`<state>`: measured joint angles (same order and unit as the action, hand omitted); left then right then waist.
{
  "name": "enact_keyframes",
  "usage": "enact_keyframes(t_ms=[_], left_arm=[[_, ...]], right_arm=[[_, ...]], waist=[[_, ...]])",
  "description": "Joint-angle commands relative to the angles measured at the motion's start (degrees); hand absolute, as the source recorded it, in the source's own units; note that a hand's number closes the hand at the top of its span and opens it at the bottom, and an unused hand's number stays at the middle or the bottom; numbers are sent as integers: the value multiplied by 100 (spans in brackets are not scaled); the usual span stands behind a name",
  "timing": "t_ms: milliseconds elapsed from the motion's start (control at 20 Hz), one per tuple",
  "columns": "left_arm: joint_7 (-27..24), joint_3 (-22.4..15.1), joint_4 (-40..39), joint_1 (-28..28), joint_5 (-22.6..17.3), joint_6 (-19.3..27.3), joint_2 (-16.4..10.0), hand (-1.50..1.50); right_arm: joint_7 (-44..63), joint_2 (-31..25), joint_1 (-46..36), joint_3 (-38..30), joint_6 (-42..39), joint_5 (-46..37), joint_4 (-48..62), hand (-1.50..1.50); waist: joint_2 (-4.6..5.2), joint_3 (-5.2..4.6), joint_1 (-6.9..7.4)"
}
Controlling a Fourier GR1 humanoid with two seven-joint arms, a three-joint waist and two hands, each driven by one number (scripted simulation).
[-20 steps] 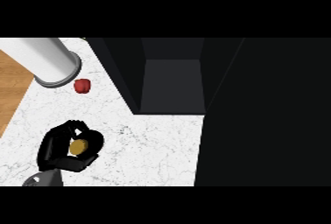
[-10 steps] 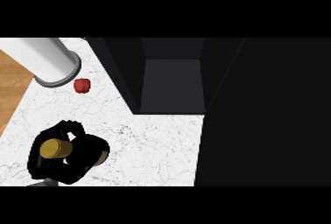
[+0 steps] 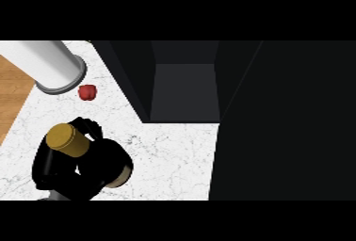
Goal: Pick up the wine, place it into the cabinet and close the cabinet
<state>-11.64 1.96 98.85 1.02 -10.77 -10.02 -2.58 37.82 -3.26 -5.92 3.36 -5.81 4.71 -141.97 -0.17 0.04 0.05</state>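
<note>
Nearest, at the lower left, the left robot hand is closed around the wine. Its black fingers curl round the dark bottle, so that mostly the round gold cap shows, facing up and tilted toward the left. A pale patch on the bottle's lower body peeks out at the hand's right side. The bottle sits in this grasp over the left part of the bench, a white marbled top, and is outside the cabinet. Whether its base touches the bench cannot be told, as the hand hides it.

Farther back on the bench lies one small red thing, well apart from the hand. Just beyond it is one white cylinder with a grey rim at its near end, running off toward the upper left. A strip of wood surface shows along the left edge.

Farthest stands one dark cabinet, its single open compartment showing dark grey inner faces. A broad black panel fills the view's right side; what it is cannot be told.

One robot hand, one bottle.
</note>
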Motion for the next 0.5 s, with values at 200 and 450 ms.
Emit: enact_keyframes(t_ms=[200, 450], left_arm=[[935, -1176, 624, -297, 107, 815, 253, 150], [1675, -1715, 1106, -972, 96, 1809, 256, 150]], right_arm=[[520, 85, -22, 213, 131, 312, -746, -150], [40, 190, 528, 442, -71, 82, -697, -150]], waist=[[1, -5, -37], [-3, 0, -53]])
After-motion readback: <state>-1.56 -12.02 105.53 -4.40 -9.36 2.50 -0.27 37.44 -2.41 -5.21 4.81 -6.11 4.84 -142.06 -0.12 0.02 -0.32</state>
